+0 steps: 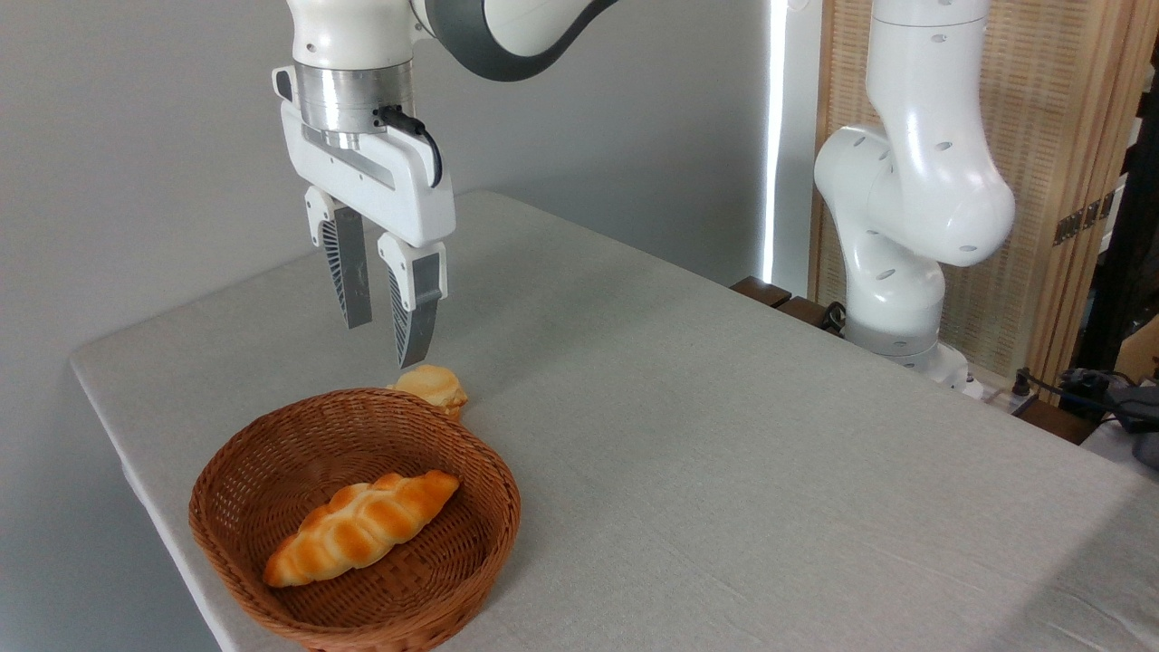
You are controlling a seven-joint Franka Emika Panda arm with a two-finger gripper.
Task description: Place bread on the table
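The one fixed view looks across a table (724,435) draped in light grey cloth, with a rounded corner at the far left. Taking the round brown wicker basket (272,453) as the landmark: it stands near the table's front left edge, and its lower rim runs out of the bottom of the frame.

The bread (360,527), a long braided golden-orange loaf with glossy bumps and tapered ends, lies inside the basket on its woven floor. It rests diagonally, its lower-left tip near the basket's front wall and its upper-right tip pointing toward the right wall. Nothing is touching it.

Just behind the basket's far rim, on the cloth, sits a small pale round bun (432,386); the rim hides its lower part.

Above the basket's far rim hangs the gripper (387,337), pointing down from the white arm that enters from the top of the frame. Its two ribbed fingers (349,272) are wide open and hold nothing. The tips hang in the air, clear of the bun below them and well apart from the bread.

To the right of the basket, at the table's far edge, stands the arm's white base (905,263), before a slatted wooden screen (1041,118).
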